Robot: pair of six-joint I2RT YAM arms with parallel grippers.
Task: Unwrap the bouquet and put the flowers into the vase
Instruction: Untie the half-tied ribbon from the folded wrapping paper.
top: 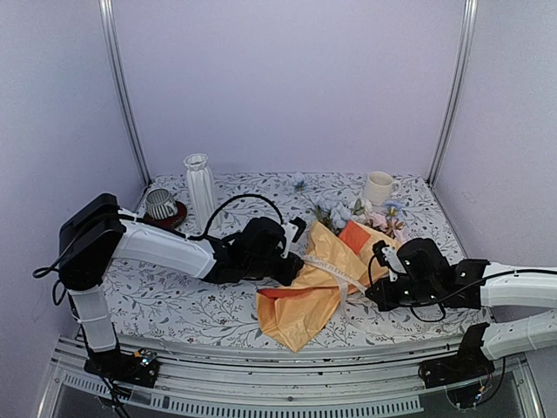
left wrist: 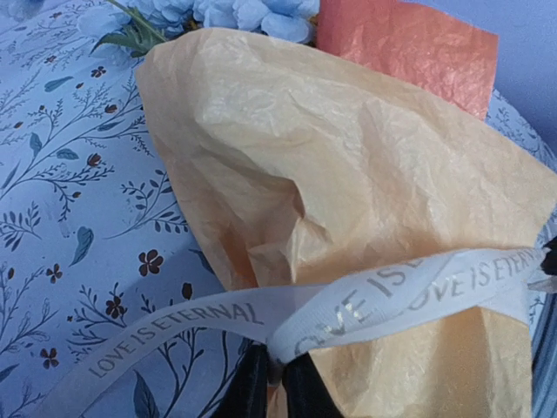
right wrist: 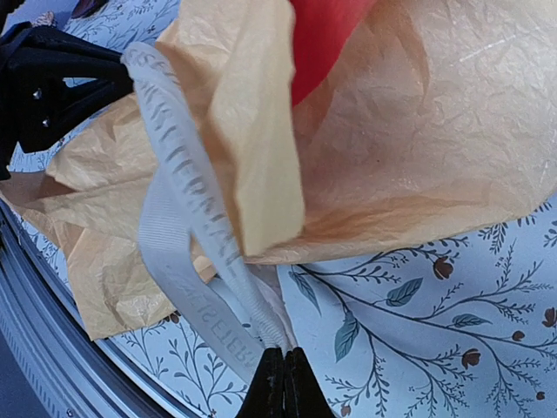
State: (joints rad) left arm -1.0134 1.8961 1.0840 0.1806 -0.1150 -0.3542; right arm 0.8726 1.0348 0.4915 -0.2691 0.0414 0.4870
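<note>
Left tool (left wrist: 277, 364) on ribbon (left wrist: 392, 294), lettering legible only from wrist views.

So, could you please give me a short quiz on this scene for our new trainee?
1. What do the left gripper and right gripper both pinch? A) paper B) ribbon C) stem
2. Which stands nearer the vase, the striped cup or the mug?
3. True or false: the flowers already stand in the vase.
Key: 1 B; 2 the striped cup; 3 false.
</note>
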